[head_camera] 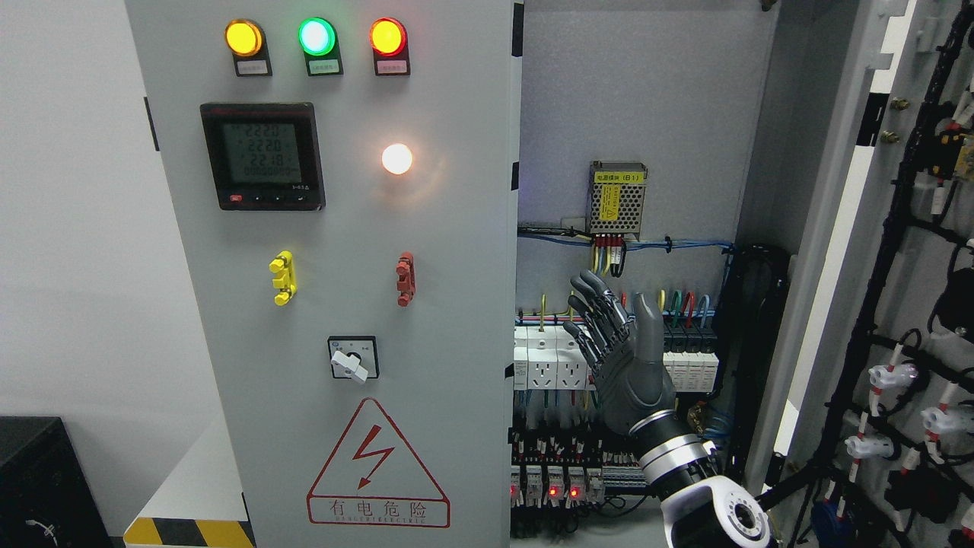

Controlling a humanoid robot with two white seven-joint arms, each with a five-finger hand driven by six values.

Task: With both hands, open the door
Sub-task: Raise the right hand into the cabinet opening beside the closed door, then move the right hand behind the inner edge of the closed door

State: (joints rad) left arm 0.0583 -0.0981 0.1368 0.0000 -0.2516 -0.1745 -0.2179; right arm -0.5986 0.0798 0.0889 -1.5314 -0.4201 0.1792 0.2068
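Note:
A grey electrical cabinet stands in front of me. Its left door (441, 228) is closed and carries four indicator lamps, a meter (262, 156), a rotary switch (351, 359) and a red warning triangle. The right door (837, 251) is swung wide open to the right, its inner side covered with black wiring. My right hand (612, 304) is raised before the open interior, fingers straight and spread, holding nothing. It hovers just right of the left door's free edge (511, 304), apart from it. My left hand is out of the picture.
Inside the cabinet are a perforated power supply (618, 198), white sockets and breakers (544, 365) and rows of terminals with red lights. A black box (38, 479) sits at the lower left. A yellow-black striped ledge (186, 531) shows left of the left door's lower edge.

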